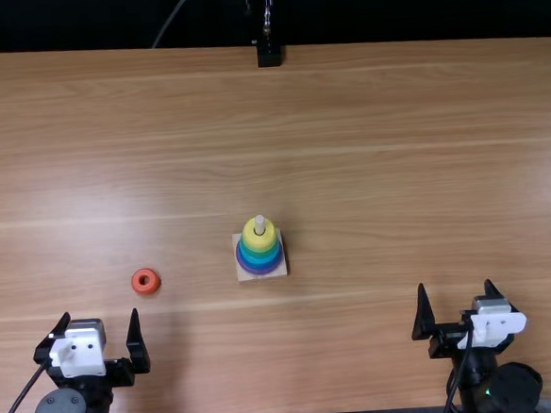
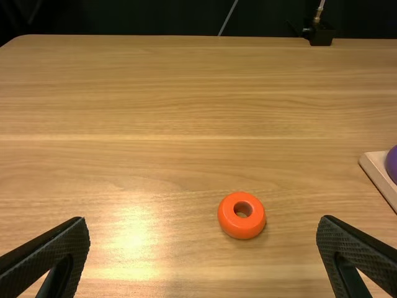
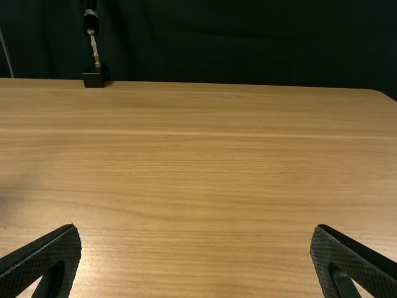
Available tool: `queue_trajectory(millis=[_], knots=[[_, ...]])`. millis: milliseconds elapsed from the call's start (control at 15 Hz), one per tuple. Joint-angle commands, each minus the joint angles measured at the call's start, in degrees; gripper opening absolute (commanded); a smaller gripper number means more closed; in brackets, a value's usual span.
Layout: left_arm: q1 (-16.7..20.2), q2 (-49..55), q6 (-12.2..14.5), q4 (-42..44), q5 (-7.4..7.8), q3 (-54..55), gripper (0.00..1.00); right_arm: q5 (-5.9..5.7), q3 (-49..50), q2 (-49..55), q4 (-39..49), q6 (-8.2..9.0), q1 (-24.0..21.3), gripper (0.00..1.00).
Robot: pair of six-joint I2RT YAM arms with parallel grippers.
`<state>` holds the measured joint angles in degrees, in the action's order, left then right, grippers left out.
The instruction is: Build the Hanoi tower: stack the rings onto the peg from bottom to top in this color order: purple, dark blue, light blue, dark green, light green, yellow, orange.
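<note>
One ring is left for me to place, the orange ring (image 2: 240, 228), lying flat on the desk (image 1: 394, 141) to the left of the wooden base (image 1: 280, 271) and a little nearer me than it. Its hole faces up. I judge it light and stiff, hardly fragile, with a glossy, rounded skin that may slide if I pinch it unevenly. The best hold would be on its outer wall, at two opposite sides, around the fullest part of the curve and square to it. Pressed too high, the round shoulder could squirt out downward; kept level, the hole should stay free for the peg (image 1: 260, 224).

My left claw (image 1: 101, 318) is released, its fingers (image 2: 56, 248) spread far wider than the ring. It holds nothing and touches nothing, on the near left side of the base, well apart from it. My right claw (image 1: 455, 288) is likewise parted wide and empty, on the near right side of the base.

On the base stands the stack, yellow ring (image 1: 259, 242) uppermost and purple ring (image 1: 261, 269) at the bottom. The bands between run through blue shades, though I can't fairly vouch for each green from this steep angle. The peg's pale tip rises above the yellow, so I reckon the orange one needs only a centred, gentle lowering. If it came down off-centre, I'd expect it to catch on that tip and tilt.
</note>
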<state>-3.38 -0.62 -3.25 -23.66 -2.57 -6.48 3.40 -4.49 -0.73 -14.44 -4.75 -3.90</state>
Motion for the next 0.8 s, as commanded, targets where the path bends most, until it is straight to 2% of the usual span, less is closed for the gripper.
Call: queue_trajectory(millis=[0,400,533,600,733], knots=[[-0.05,0.62,0.19,-4.50,0.35,6.48,1.00,0.50,3.52,0.73,-4.19,-0.31,-0.41,1.00],[0.04,0.62,0.40,-4.61,0.56,6.48,1.00,0.50,3.52,0.73,-4.19,-0.31,-0.41,1.00],[0.39,0.62,-0.02,-4.71,-0.17,6.48,1.00,0.50,3.52,0.73,-4.19,-0.31,-0.41,1.00],[0.30,0.62,-0.02,-5.03,0.46,6.48,1.00,0.50,3.52,0.73,-4.19,-0.31,-0.41,1.00],[0.04,-1.31,0.19,-4.39,0.78,5.78,1.00,0.50,3.52,0.73,-4.19,-0.31,-0.41,1.00]])
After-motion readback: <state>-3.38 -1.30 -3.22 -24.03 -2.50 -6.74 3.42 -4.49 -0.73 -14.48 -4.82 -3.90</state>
